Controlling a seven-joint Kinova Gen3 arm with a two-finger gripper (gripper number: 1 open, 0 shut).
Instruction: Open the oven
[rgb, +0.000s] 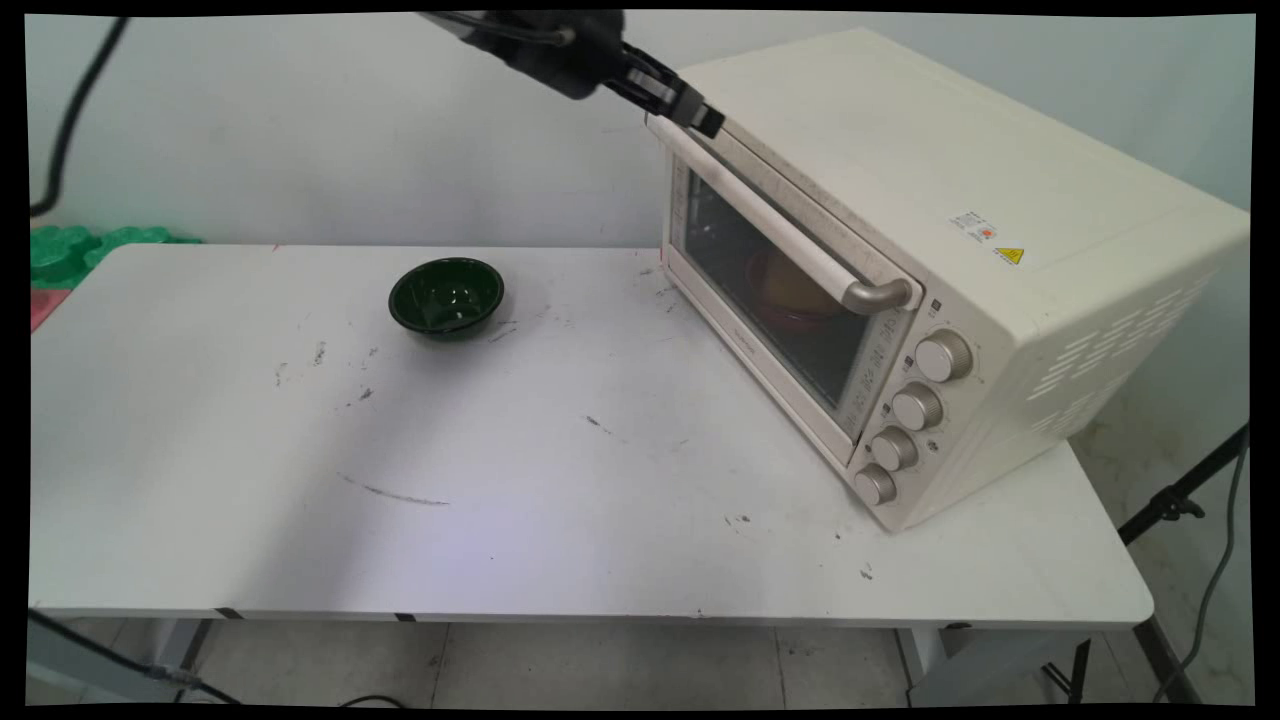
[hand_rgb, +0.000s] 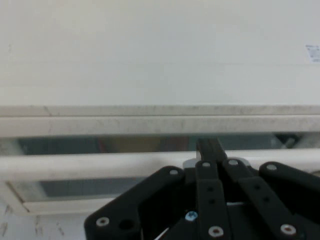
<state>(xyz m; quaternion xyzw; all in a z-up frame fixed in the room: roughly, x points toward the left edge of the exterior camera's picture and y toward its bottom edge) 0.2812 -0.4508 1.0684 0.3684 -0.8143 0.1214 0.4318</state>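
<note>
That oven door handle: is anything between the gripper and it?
Nothing visible. The gripper is right at the far end of the oven's door handle, with no object between them. The green bowl sits apart on the table, well to the oven's left.

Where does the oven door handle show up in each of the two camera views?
Main view: the door handle runs diagonally across the front of the oven, from the upper left, where the gripper sits by its far end, down to the right near the knobs.
Hand view: the door handle is a pale horizontal bar across the lower middle, just above the gripper's black linkage.
Shared landmark: the oven's glass door window.
</note>
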